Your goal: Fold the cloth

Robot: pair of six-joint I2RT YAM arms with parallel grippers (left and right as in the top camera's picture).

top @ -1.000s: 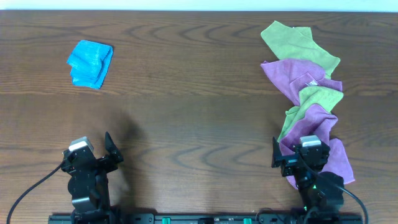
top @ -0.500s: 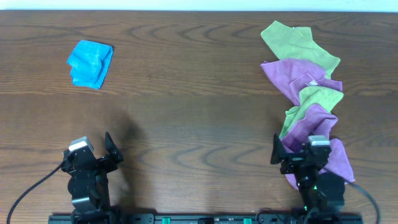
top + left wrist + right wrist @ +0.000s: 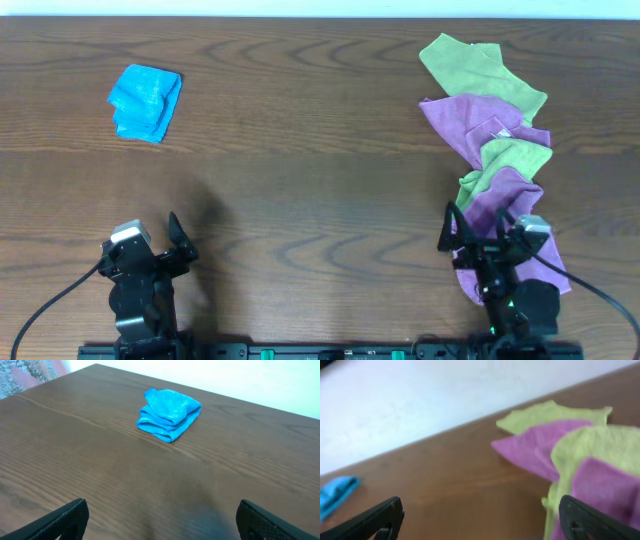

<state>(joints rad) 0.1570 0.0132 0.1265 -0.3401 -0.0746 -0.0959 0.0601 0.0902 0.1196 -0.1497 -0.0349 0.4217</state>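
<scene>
cloth [image 3: 497, 185]: likely soft, light, limp, tangled heap | hold: pinch a loose purple corner | left gripper [image 3: 150, 247] spread | right gripper [image 3: 483, 240] spread, empty

The matte black, jointed left arm [image 3: 140, 292] carried a small pale grey block [image 3: 127, 235] near its wrist and trailed a thin black cable [image 3: 50, 300]; the left gripper [image 3: 160, 525] had dark, blunt-tipped plastic fingers [image 3: 60, 521]. The matching black right arm [image 3: 515, 302] bore a similar grey block [image 3: 531, 224], a tiny green light [image 3: 505, 296] and its own black cable [image 3: 595, 292]; the right gripper [image 3: 480, 519] had equally dark fingers [image 3: 375, 519].
</scene>
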